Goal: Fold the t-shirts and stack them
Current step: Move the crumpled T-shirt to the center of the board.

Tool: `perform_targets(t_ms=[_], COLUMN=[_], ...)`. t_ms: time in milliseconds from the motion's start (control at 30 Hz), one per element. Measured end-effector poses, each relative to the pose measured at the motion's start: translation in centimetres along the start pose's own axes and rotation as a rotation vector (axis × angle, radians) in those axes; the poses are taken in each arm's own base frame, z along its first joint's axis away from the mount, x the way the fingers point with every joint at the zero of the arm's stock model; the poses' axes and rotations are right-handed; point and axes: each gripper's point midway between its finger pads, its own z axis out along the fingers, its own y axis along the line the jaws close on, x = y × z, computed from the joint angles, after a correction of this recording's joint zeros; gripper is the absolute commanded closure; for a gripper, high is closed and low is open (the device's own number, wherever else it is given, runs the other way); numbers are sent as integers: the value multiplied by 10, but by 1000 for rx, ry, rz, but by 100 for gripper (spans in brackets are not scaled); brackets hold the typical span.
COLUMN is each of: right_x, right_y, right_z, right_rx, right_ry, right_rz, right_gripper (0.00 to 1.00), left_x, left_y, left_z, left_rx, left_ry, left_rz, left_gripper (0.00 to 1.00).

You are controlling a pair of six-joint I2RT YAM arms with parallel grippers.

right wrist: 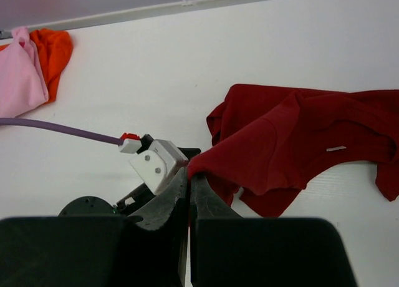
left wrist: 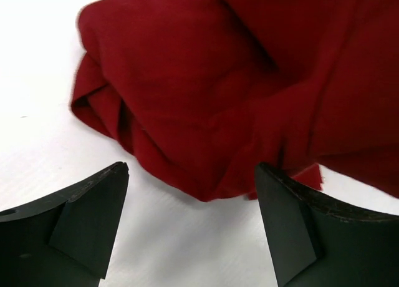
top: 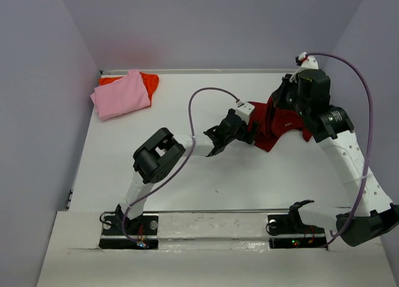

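A crumpled dark crimson cloth t-shirt point(top: 277, 121) lies on the right half of the white flat desk point(top: 206, 187). In the far left corner, well apart from it, a light pink cloth t-shirt point(top: 121, 95) lies on a bright orange-red cloth t-shirt point(top: 149, 81). The left arm's black pincer point(left wrist: 192, 170) sits just left of the crimson shirt, straddling its near edge. The right arm's black pincer point(right wrist: 189, 175) is above it, pinching a fold.

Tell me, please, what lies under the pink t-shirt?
An orange-red t-shirt lies under the pink t-shirt, peeking out along its far and right edges. Most of it is covered, so its fold cannot be judged.
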Motion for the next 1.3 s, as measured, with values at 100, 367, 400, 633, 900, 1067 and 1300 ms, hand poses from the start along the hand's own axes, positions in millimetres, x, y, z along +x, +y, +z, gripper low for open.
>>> perform_targets(t_ms=[100, 367, 400, 633, 900, 1067, 1300], right_x=[5, 1, -1, -94, -99, -27, 79], right_y=[-1, -5, -5, 44, 158, 282, 407], right_z=[2, 2, 2, -7, -42, -41, -48], right_rx=[1, 27, 28, -116, -447, -628, -764], right_ry=[12, 1, 0, -139, -133, -1, 95], right_rz=[-2, -15, -17, -46, -140, -279, -425], right_gripper=[100, 100, 100, 100, 100, 100, 100], left_x=[4, 40, 44, 3, -100, -139, -136], left_y=[-19, -52, -49, -16, 2, 35, 88], left_z=[-2, -30, -36, -116, -245, -337, -428], left_rx=[31, 69, 57, -68, -128, -200, -339], left_ry=[7, 86, 99, 50, -197, -343, -475], left_rz=[10, 46, 47, 18, -126, -216, -326], left_gripper=[9, 8, 8, 8, 7, 6, 6])
